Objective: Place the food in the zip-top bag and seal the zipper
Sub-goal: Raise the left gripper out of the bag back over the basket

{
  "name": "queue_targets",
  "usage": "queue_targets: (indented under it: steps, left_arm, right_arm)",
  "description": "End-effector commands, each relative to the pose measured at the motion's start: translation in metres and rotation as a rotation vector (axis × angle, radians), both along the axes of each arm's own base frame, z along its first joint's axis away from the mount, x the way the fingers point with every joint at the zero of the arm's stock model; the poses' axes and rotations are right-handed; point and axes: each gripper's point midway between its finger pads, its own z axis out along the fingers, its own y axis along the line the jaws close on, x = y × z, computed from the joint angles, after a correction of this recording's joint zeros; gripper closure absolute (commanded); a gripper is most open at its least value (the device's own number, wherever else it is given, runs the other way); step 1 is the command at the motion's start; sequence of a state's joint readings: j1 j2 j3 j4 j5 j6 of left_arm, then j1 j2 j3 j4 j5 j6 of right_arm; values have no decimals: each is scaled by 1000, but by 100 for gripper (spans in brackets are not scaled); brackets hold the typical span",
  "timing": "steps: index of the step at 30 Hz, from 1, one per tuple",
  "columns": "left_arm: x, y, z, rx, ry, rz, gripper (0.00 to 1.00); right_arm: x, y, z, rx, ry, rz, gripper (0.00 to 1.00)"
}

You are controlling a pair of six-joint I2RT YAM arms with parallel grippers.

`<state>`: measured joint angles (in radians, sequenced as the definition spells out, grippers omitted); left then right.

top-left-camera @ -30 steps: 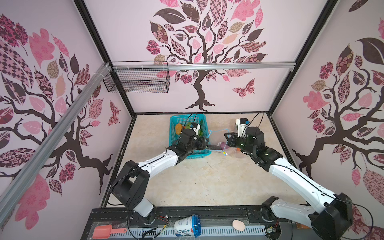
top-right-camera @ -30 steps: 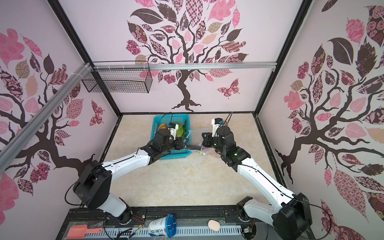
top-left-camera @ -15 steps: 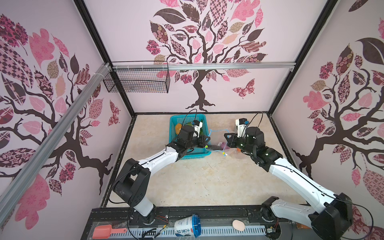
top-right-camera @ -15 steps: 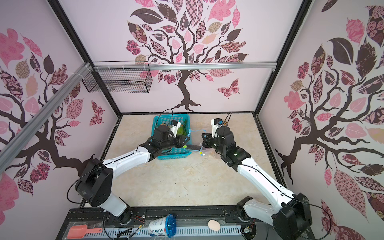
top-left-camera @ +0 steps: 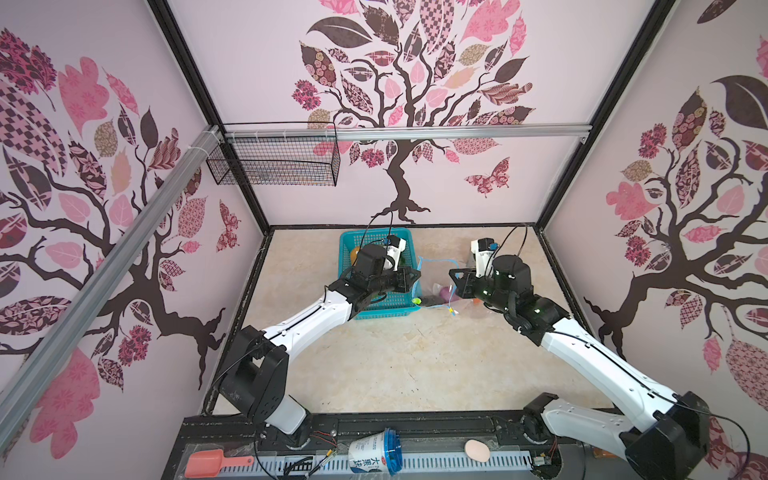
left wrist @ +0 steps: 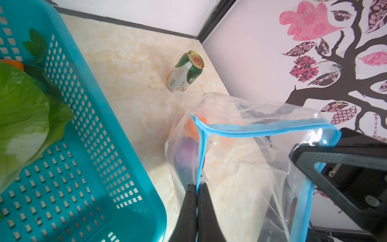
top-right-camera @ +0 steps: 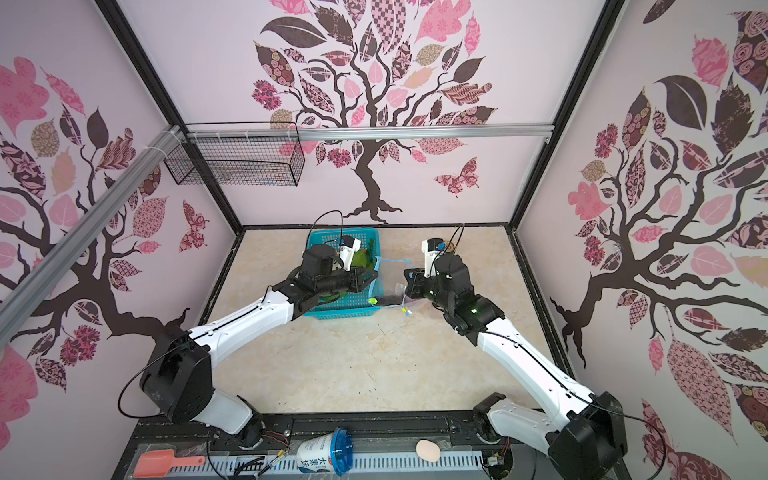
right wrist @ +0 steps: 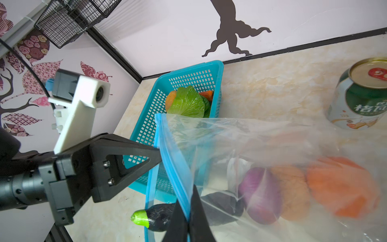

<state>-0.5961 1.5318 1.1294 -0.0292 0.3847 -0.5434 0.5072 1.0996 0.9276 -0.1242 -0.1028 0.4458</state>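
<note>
Both arms hold the bag (right wrist: pixel 272 142) up by its mouth, just beside the basket (right wrist: pixel 146 125). The left gripper (left wrist: pixel 197 187) is closed, and the blue zipper (left wrist: pixel 261 131) runs between its two fingertips. The right gripper (right wrist: pixel 189 207) is closed too and pinches the same strip at another place, on the opposite side of the mouth. Between the two grips the strip makes an open loop, so the mouth stands open (it faces toward the basket). The lower part of the bag rests on the table (top-left-camera: pixel 415 365), between the basket and the right arm.

Inside the bag, seen through the plastic and a little blurred, the onion (right wrist: pixel 259 194), the potato (right wrist: pixel 293 188) and the pumpkin (right wrist: pixel 343 188) lie side by side. The eggplant (right wrist: pixel 159 218) lies on the table at the mouth; its dark body goes under the plastic and its green end is outside the strip.

The cabbage (right wrist: pixel 186 102) is in the basket, with orange pieces (right wrist: pixel 207 95) touching it; I cannot tell what they are. A can (left wrist: pixel 186 71) stands upright on the table behind the bag, near the wall and apart from both grippers.
</note>
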Motion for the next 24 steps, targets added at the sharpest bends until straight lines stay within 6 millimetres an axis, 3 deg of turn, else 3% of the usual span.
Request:
queue_targets:
  steps: [1, 6, 11, 15, 19, 21, 24]
  left_arm:
    - [-7, 1, 67, -81, -75, -12, 100]
    - [-17, 5, 107, -140, -87, -13, 100]
    - [-7, 11, 116, -158, -90, 61, 100]
    - [18, 10, 100, -125, -76, 136, 100]
    - [40, -10, 67, -76, 12, 115, 100]
    - [42, -20, 56, -81, 52, 78, 100]
    - [43, -24, 49, -88, 72, 71, 100]
  right_arm:
    - [-9, -4, 40, 7, -71, 22, 100]
    - [-12, -23, 49, -61, -66, -52, 100]
    - [-10, -51, 51, -141, -74, -180, 100]
    - [5, -66, 25, -260, -42, -264, 100]
    - [20, -63, -12, -319, 39, -266, 100]
    - [22, -59, -17, -315, 46, -252, 100]
    - [20, -59, -8, -297, 19, -248, 100]
